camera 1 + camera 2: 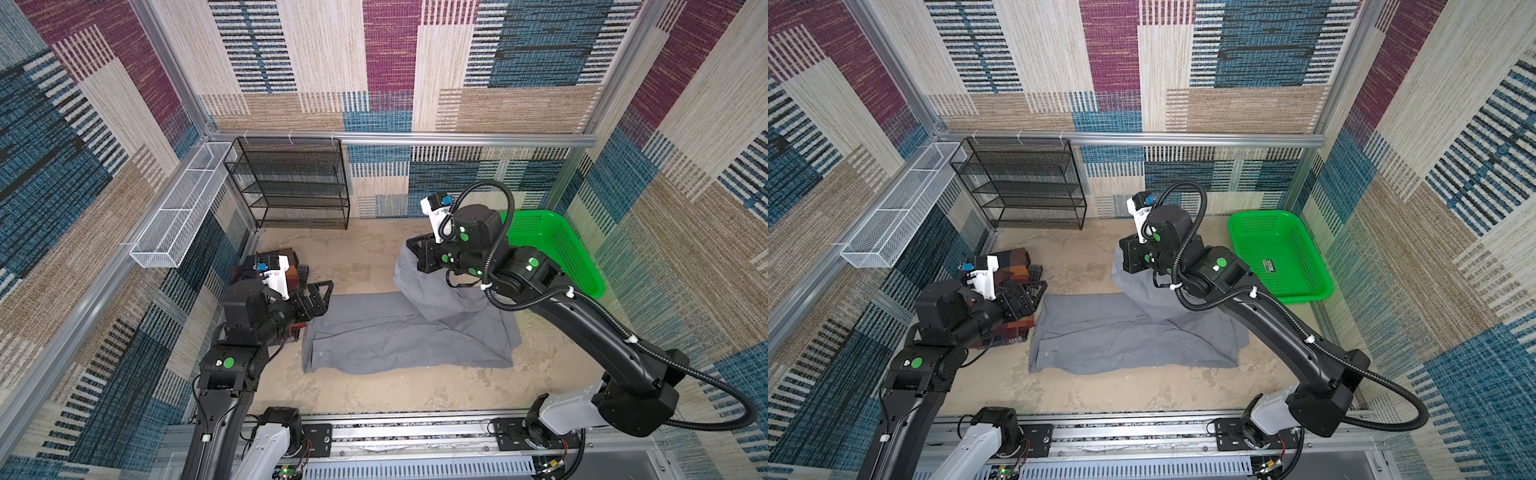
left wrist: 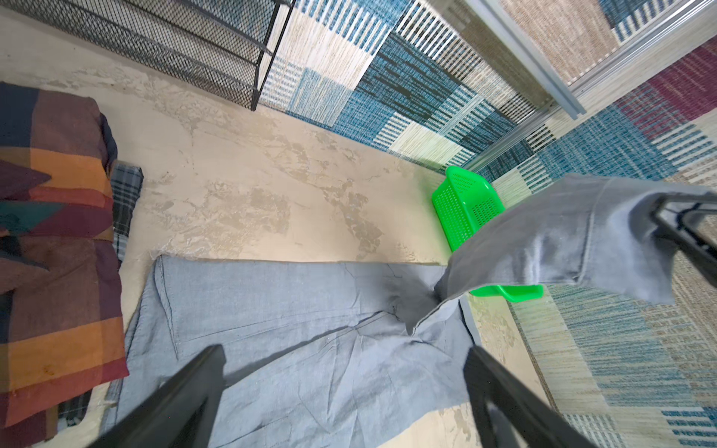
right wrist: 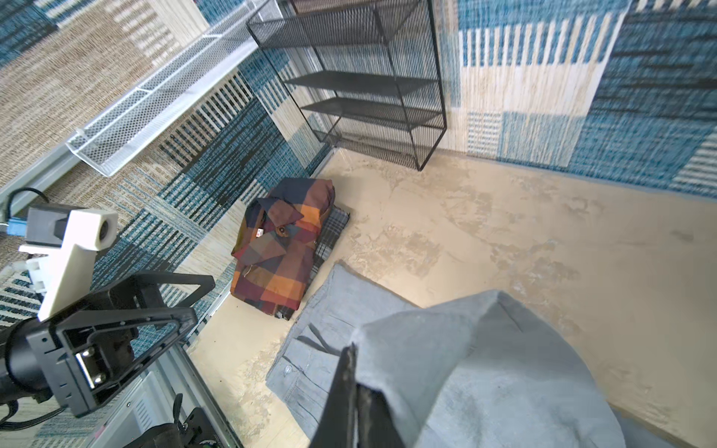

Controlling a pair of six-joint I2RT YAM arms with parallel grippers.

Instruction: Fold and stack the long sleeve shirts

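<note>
A plain gray long sleeve shirt lies spread on the tan table in both top views. My right gripper is shut on one of its sleeves and holds that part lifted above the table at the back right. My left gripper hangs open over the gray shirt's left end with nothing between its fingers. A folded plaid shirt in orange, brown and navy lies at the left, atop a dark checked cloth.
A green mesh basket stands at the back right, close behind my right arm. A black mesh shelf rack stands against the back wall. A white wire basket hangs on the left wall.
</note>
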